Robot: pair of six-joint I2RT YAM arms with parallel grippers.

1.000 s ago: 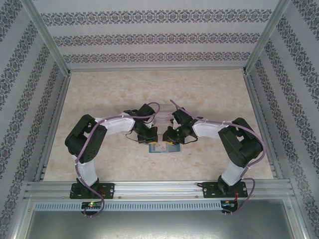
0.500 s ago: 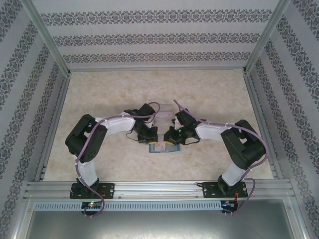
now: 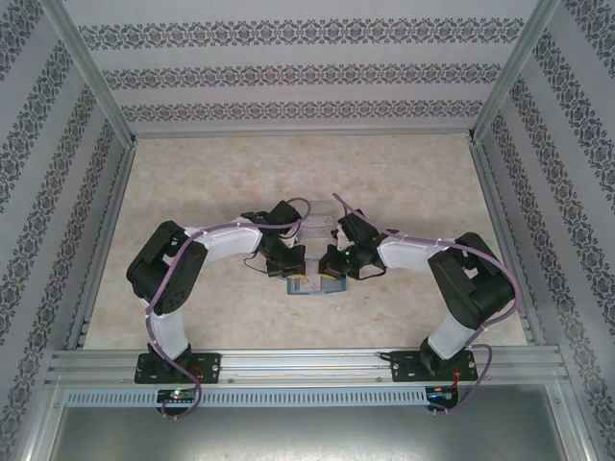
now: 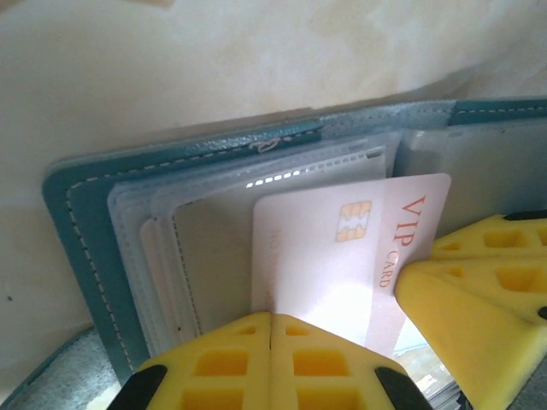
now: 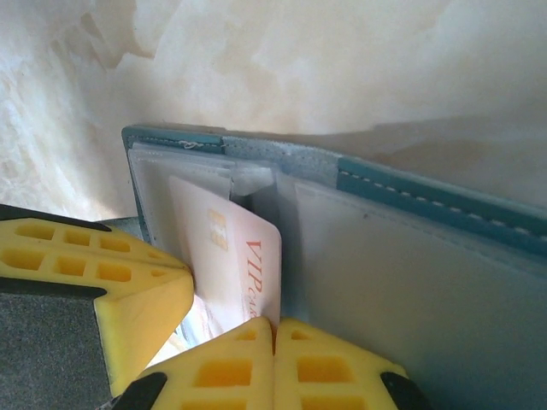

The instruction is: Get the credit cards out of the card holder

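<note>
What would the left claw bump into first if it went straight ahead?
Probably the pale VIP card, lying right before the shut left claw on the open card holder; it may already touch.

We are taking the table [image 3: 192, 173] as the reference; its top is showing a pale beige marbled finish under soft, even light. Beyond its far edge we are seeing a back wall [image 3: 307, 72] papered in white with level grey floral bands. The left wall [image 3: 43, 163] and right wall [image 3: 577, 163] are flanking the table in the same paper. Aluminium posts [image 3: 91, 72] [image 3: 515, 67] are rising from its far corners. An aluminium rail [image 3: 307, 363], a perforated strip [image 3: 307, 396] and a grey metal sheet [image 3: 307, 432] are lying along its near edge.
</note>
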